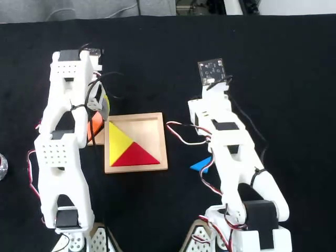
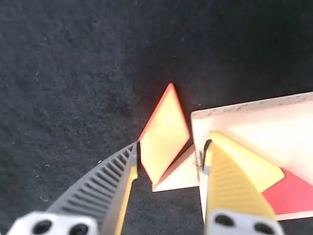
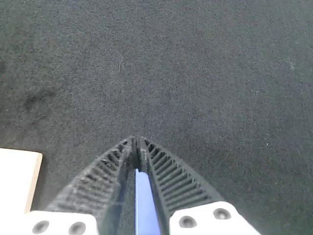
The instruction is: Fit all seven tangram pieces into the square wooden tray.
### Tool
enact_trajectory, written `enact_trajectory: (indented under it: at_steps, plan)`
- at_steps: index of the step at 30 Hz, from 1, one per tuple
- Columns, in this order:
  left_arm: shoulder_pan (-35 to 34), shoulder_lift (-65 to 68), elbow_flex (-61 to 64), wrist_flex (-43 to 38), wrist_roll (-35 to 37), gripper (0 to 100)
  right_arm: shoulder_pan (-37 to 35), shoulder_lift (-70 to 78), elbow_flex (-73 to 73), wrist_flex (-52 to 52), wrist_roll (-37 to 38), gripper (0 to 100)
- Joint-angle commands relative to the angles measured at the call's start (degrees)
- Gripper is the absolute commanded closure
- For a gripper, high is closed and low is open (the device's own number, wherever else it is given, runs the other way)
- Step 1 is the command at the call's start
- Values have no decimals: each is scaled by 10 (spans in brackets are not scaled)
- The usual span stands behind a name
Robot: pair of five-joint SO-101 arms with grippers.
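The square wooden tray holds a yellow triangle and a red triangle. Outside its left wall lie an orange parallelogram and a pale triangle. My left gripper is open just above them. One finger is beside the parallelogram, the other over the tray's corner. My right gripper hangs over bare cloth right of the tray. Its fingertips touch, with a narrow blue piece edge-on between the fingers. Another blue piece lies partly under the right arm.
Black cloth covers the table, with free room behind and to the right of the tray. A small shiny object sits at the left edge. A corner of the tray shows beside my right gripper.
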Motion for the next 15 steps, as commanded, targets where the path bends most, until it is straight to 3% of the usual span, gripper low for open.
enact_trajectory:
  at_steps: [1,8,15]
  plan:
    - [-16,-8,-30,9,-53,768,-8,-27,-2,-10,22,987]
    - [-43,-1,-24,-22,-311,773,-8,-27,-2,-10,24,987]
    - [-36,0,25,-54,-378,773,-9,-23,-2,-12,24,987]
